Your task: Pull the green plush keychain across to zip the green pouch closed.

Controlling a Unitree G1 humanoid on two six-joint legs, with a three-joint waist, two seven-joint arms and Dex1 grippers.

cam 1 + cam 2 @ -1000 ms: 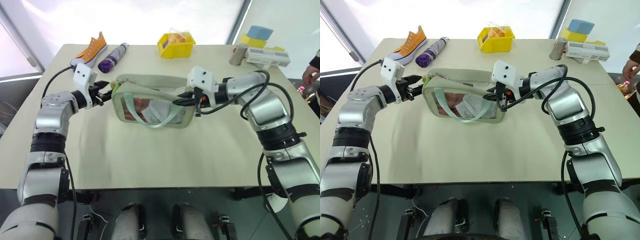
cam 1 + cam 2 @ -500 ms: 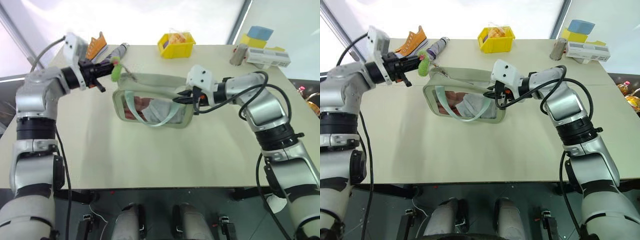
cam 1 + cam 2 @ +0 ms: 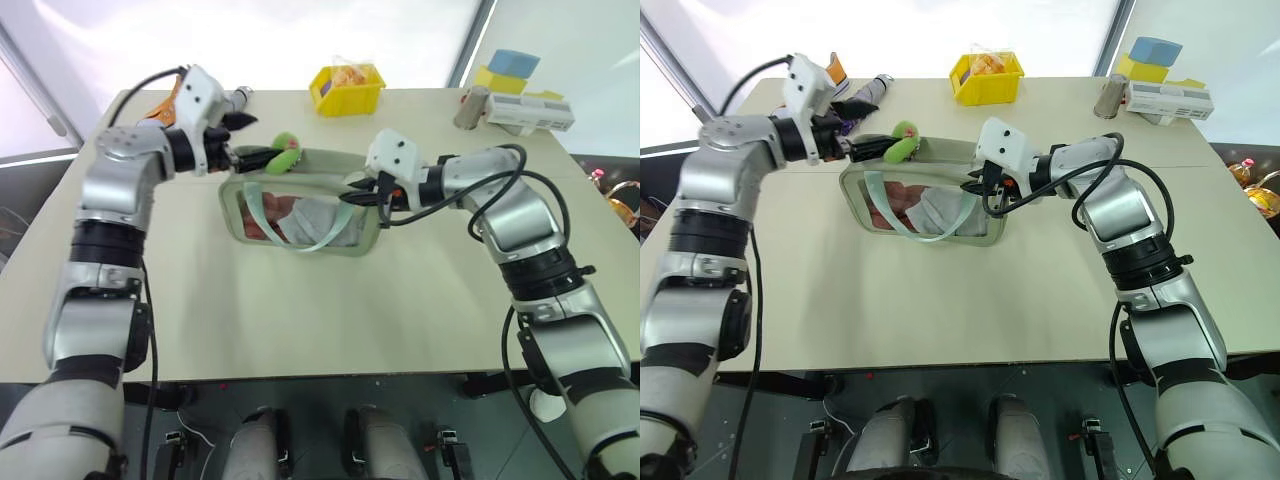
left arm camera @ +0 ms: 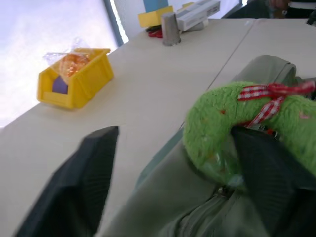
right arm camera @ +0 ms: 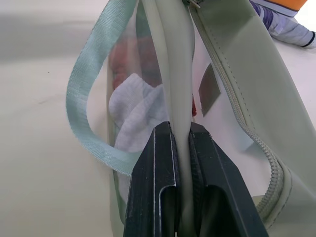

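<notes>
Beige counter (image 3: 300,310) by bright window | green pouch (image 3: 300,205) upright mid-counter, yellow bin (image 3: 348,88) behind | green plush keychain (image 3: 285,155) on pouch's top edge, left end | left hand (image 3: 262,157) spread wide around keychain, one finger against it | right hand (image 3: 358,197) clamped on pouch's right rim

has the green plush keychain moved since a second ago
Yes. The green plush keychain has travelled from the pouch's left end toward the right along the top of the green pouch, and now sits nearer the yellow bin.
</notes>
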